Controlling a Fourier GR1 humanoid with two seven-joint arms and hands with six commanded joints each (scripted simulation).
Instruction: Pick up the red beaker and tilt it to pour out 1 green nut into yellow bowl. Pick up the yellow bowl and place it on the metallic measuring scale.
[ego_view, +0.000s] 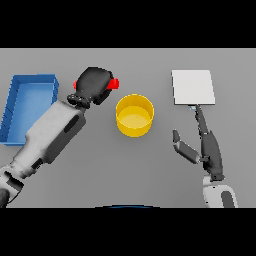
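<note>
My left hand (94, 85) is closed round the red beaker (114, 83), which shows only as small red patches at either side of the dark hand. The beaker is held just left of the yellow bowl (134, 115), near its far rim. The bowl stands upright in the middle of the table; I cannot make out a nut inside it. The metallic measuring scale (193, 87) is a pale square plate at the far right. My right hand (205, 142) hovers open over the table below the scale, fingers pointing toward it, thumb spread left.
A blue tray (15, 102) lies at the far left, beside my left forearm (50, 135).
</note>
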